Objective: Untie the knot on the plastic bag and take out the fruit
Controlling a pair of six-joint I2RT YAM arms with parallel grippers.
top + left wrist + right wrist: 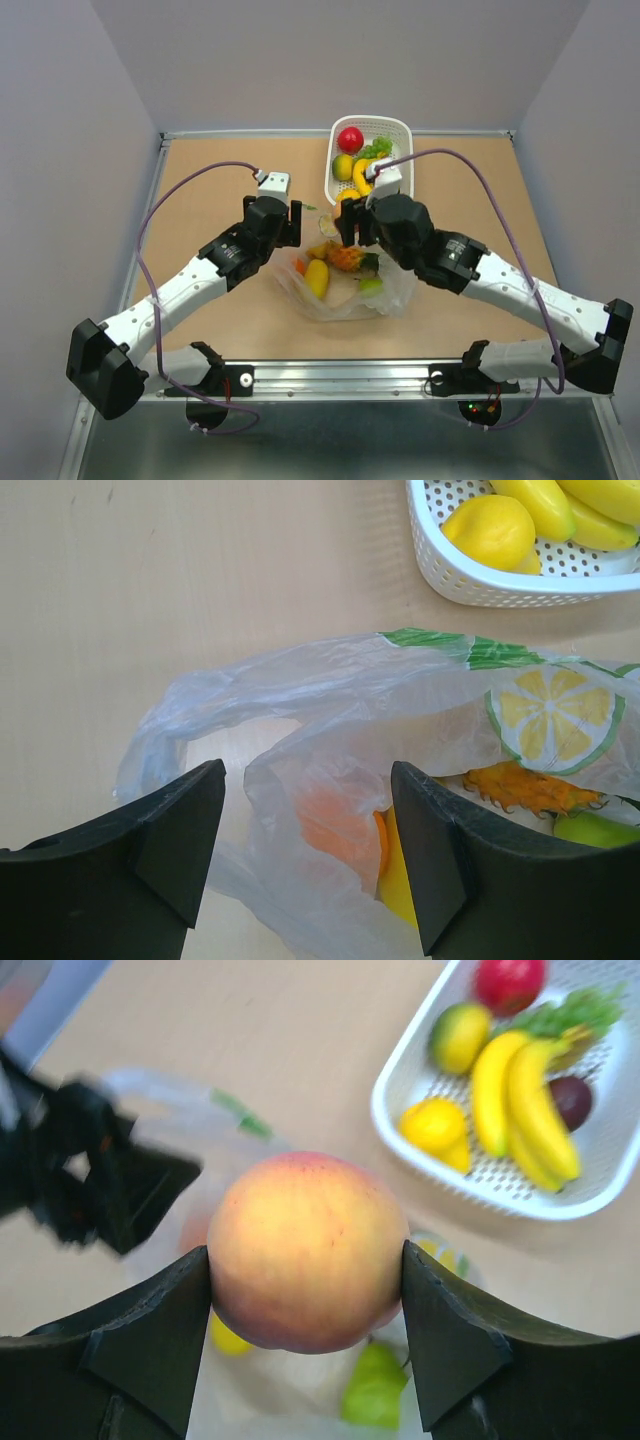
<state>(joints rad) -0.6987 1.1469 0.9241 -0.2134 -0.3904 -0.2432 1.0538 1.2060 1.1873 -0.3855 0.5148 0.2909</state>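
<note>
The plastic bag point(345, 290) lies crumpled in the middle of the table with its mouth loose; no tied knot shows. Inside it are a yellow oval fruit point(316, 277), a small pineapple point(347, 258), a green fruit point(371, 285) and an orange point(335, 825) behind the film. My right gripper point(305, 1260) is shut on the pink-orange peach point(305, 1250) and holds it above the bag point(250, 1400). My left gripper point(305, 850) is open, its fingers either side of the bag's point(400, 710) left edge, gripping nothing. In the top view the two grippers, left point(290, 225) and right point(350, 225), face each other over the bag's far end.
A white slotted basket point(405, 130) stands at the back centre, just beyond the bag. It holds a red apple point(350, 138), bananas point(520, 1100), a lemon point(435, 1125) and other fruit. Grey walls border the table on three sides.
</note>
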